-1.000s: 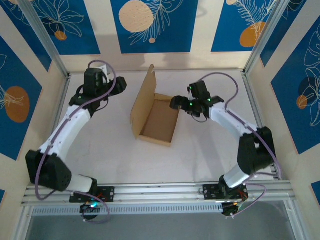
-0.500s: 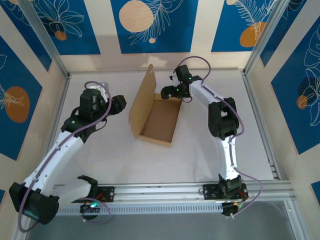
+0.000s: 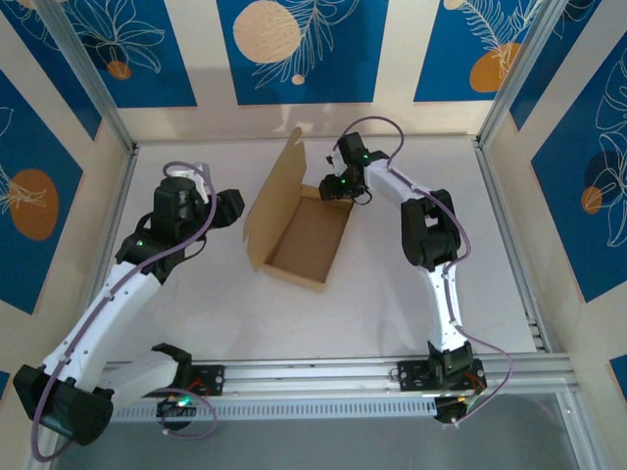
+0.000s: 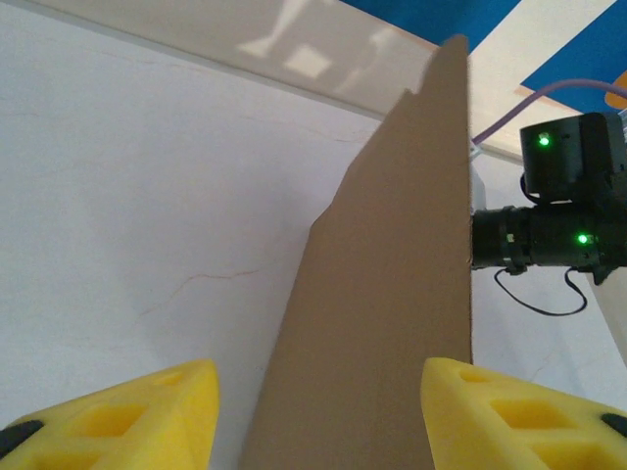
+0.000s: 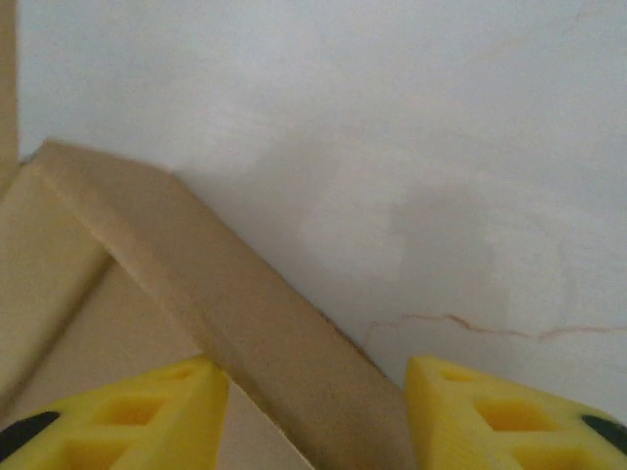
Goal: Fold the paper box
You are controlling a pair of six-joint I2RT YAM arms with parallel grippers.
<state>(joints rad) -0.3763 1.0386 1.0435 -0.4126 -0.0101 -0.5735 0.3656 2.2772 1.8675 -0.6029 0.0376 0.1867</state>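
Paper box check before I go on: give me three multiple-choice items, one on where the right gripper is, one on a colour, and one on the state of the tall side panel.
1. Where is the right gripper relative to the paper box?
A. at its far right corner
B. at its near edge
C. off its left side

2. What colour are the right gripper's fingers?
A. green
B. black
C. yellow

3. How does the tall left panel of the box stand?
A. lying flat
B. upright
C. folded down over the tray

Answers:
1 A: the top view puts it at the far right corner, and the right wrist view shows a box wall between its fingers.
2 C: both fingers are yellow in the right wrist view.
3 B: it rises well above the tray in the top view and towers in the left wrist view.
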